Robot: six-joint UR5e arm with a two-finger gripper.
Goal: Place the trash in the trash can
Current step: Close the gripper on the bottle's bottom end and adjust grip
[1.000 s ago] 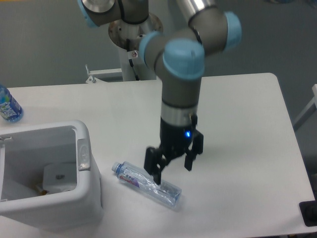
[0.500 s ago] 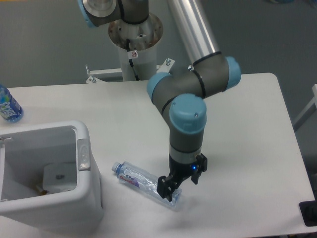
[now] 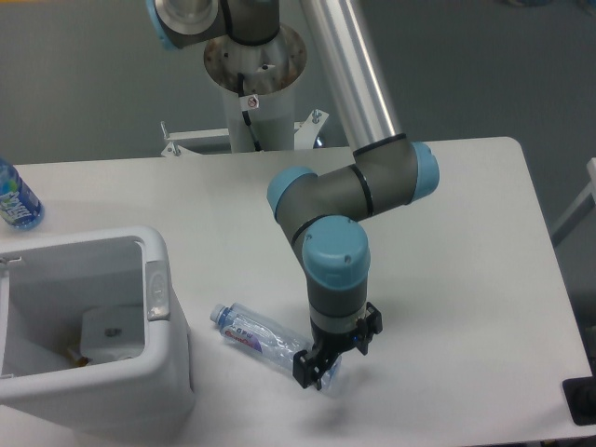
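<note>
A clear plastic bottle [image 3: 256, 336] with a blue cap and a red-blue label lies on its side on the white table, its cap pointing at the trash can. My gripper [image 3: 323, 366] points down over the bottle's base end, its fingers still above it; the jaws look open and the tips are partly hidden. The trash can [image 3: 160, 289], a white boxy bin with a grey latch, stands at the front left. A flat white pouch [image 3: 112, 333] lies inside it.
A blue-tinted bottle [image 3: 15, 196] stands at the table's far left edge. The arm's base column [image 3: 253, 70] rises behind the table's back edge. A dark object [image 3: 582, 402] sits off the table's front right corner.
The gripper has come down and slightly left toward the bottle's base end, with the arm folding lower. The bottle has stayed where it lay.
</note>
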